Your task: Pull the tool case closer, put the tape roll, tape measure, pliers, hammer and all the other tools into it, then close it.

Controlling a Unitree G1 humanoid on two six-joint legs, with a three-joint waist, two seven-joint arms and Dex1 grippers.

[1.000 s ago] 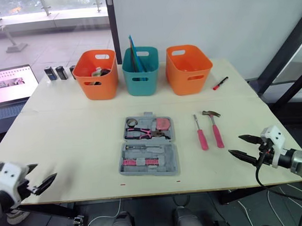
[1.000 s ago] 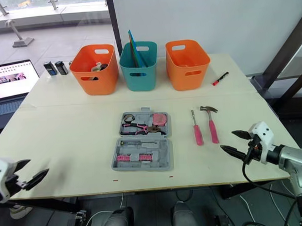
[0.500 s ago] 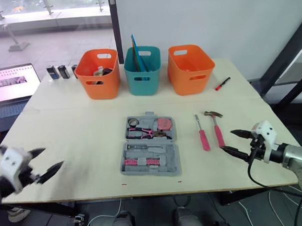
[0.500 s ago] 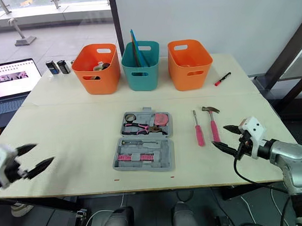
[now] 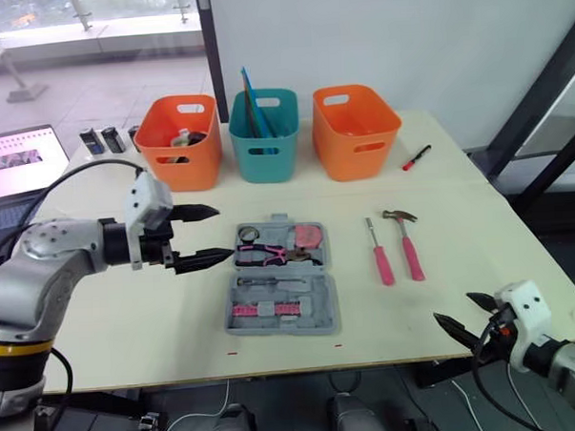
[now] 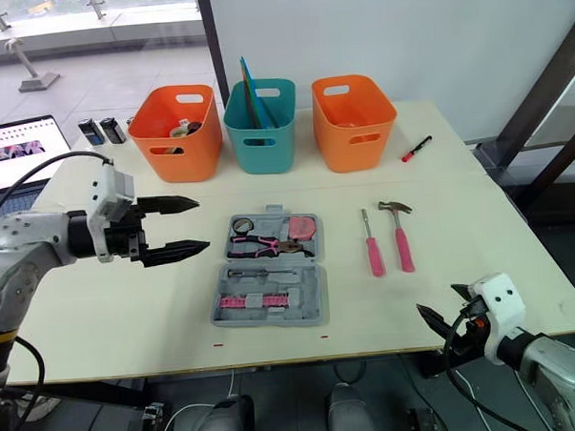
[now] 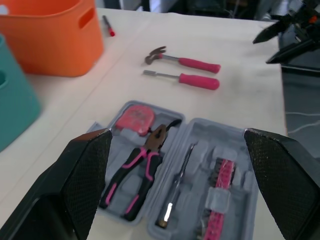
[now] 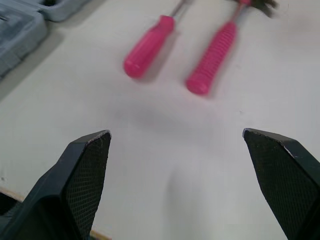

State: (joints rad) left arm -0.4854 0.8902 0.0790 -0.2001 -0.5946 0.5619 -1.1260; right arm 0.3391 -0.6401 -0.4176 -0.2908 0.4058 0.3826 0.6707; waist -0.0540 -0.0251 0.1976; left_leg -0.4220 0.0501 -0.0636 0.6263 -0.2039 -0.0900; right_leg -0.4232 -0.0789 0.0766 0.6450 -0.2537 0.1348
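Two tools lie loose on the pale bench (image 5: pixel 177 316): a pink-handled hammer (image 5: pixel 408 246) and a pink-handled screwdriver (image 5: pixel 379 254). They lie side by side with their grips toward the robot, to the right of the grey plastic tool case (image 5: pixel 320 305). The case sits open and flat near the middle of the bench, both halves facing up, so its moulded pockets are ready to take what is left. Its far half already holds the pink-and-black pliers (image 5: pixel 270 252), a round pink tape measure (image 5: pixel 310 236) and a small dark ring (image 5: pixel 248 234) that may be the tape roll. The near half carries a slim metal driver (image 7: pixel 177 190) and a strip of pink bits (image 7: pixel 220 200). The left gripper (image 5: pixel 223 232) hovers just beside the case's left edge, level with the far half. Its fingers are spread wide and empty, pointing across at the case. The case already looks near enough, so dragging it nearer, the first step, seems done. The right gripper (image 5: pixel 452 307) sits low by the bench's near right edge, fingers parted and grasping nothing, well apart from the hammer and screwdriver. It faces their grips, probably about to reach for them.
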